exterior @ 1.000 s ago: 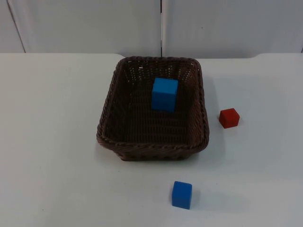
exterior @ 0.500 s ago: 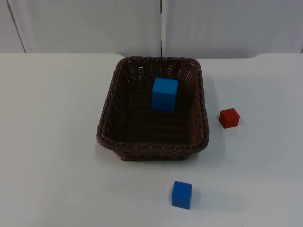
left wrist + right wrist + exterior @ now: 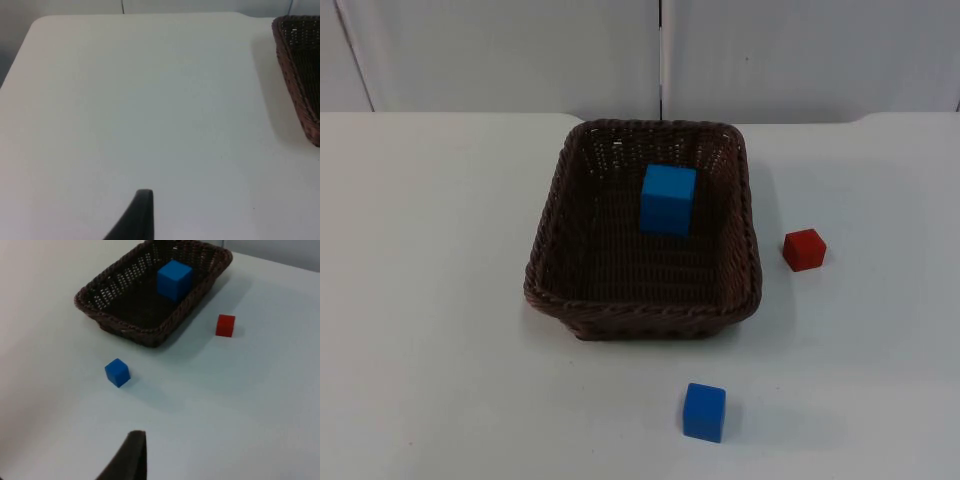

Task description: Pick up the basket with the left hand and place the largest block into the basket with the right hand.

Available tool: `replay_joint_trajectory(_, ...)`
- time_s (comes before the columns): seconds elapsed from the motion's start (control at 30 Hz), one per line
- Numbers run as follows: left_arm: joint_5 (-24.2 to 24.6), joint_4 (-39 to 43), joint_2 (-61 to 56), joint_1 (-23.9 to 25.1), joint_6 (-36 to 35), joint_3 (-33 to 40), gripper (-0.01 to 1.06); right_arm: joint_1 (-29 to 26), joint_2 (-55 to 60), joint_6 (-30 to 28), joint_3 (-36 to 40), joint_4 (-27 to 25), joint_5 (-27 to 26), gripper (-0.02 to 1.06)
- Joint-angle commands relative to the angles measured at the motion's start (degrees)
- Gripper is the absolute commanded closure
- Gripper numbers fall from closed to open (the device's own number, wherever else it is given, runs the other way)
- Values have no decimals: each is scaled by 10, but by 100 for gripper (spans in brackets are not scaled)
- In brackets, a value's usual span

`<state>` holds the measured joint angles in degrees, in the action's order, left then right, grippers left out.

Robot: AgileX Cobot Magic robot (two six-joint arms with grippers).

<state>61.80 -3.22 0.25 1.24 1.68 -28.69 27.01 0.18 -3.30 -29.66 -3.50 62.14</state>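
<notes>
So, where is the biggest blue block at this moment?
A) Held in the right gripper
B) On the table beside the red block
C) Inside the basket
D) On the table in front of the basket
C. The big blue block sits on the floor of the brown basket, while the small blue block and the red block lie on the white table outside it.

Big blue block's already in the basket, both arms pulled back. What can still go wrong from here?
1. The large blue block lies loose in the wicker basket; if the basket is lifted tilted, it may slide or tip.
2. The small blue block and the red block sit on the table outside; a retry might grab the wrong one.
3. The red block lies close to the basket's side, so shifting the basket could knock it.
</notes>
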Motion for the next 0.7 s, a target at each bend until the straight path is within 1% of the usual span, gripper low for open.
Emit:
replay_joint_trajectory(0.0, -2, 3, -3, 1, 0, 3, 0, -21, -2, -4, 0, -3, -4, -1)
replay_joint_trajectory(0.03, -2, 3, -3, 1, 0, 3, 0, -36, -2, -4, 0, -3, -4, -1)
replay_joint_trajectory(0.1, -2, 3, -3, 1, 0, 3, 0, -42, -2, -2, 0, -3, -4, -1)
replay_joint_trajectory(0.27, -2, 3, -3, 1, 0, 3, 0, -87, -2, -3, 0, -3, -4, -1)
replay_joint_trajectory(0.3, -2, 3, -3, 1, 0, 3, 0, -87, -2, -3, 0, -3, -4, -1)
replay_joint_trajectory(0.43, -2, 3, -3, 1, 0, 3, 0, -123, -2, -3, 0, -3, -4, -1)
replay_joint_trajectory(0.47, -2, 3, -3, 1, 0, 3, 0, -123, -2, -3, 0, -3, -4, -1)
replay_joint_trajectory(0.6, -2, 3, -3, 1, 0, 3, 0, -166, -2, -3, 0, -3, -4, -1)
replay_joint_trajectory(0.67, -2, 3, -3, 1, 0, 3, 0, -177, -2, -3, 0, -3, -4, -1)
